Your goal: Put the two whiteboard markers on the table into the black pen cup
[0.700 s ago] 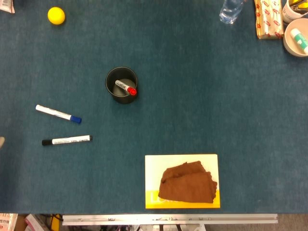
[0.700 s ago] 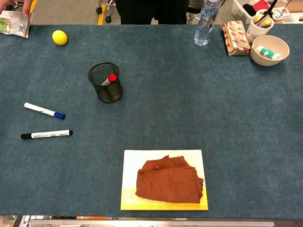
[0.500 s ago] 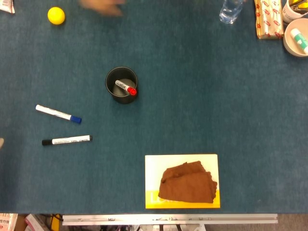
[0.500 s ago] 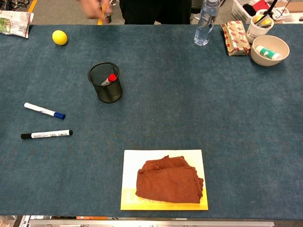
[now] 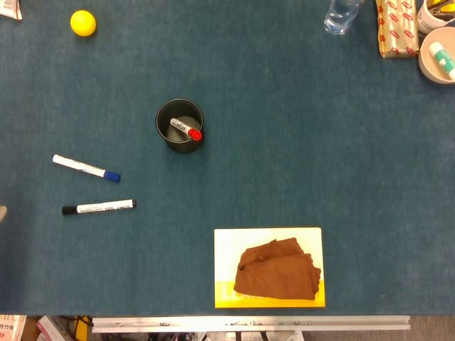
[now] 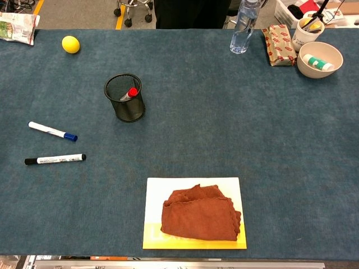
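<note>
The blue-capped whiteboard marker (image 5: 86, 168) lies flat on the blue table covering (image 5: 298, 156), left of and a little nearer the robot than the black mesh pen cup (image 6: 124, 97); the black-capped whiteboard marker (image 5: 98, 208) lies just nearer again, the two close together but not touching, each well apart from the cup; a red-capped marker (image 5: 186, 130) already leans inside the cup, cap up against the rim; neither robot hand appears in the head or chest view, so whether their fingers are spread or closed cannot be told; a pale sliver at the far left edge of the head view is too little to identify; both markers look light, stiff and smooth-barrelled, likely to roll or skid on the felt if nudged from the side, so the white barrel near its middle seems the sound place to pinch, across the width, with the cap end left free to go in first or last; the cup looks light too and may tip or slide if a marker knocks its rim; further off, a yellow ball (image 6: 70, 44), a clear water bottle (image 6: 242, 28) cut off at the top, and a bowl (image 6: 320, 59) holding a small container; nearest the robot, a brown cloth (image 6: 201, 217) on a yellow-and-white board (image 6: 154, 193); the cup's bottom is only partly visible.
</note>
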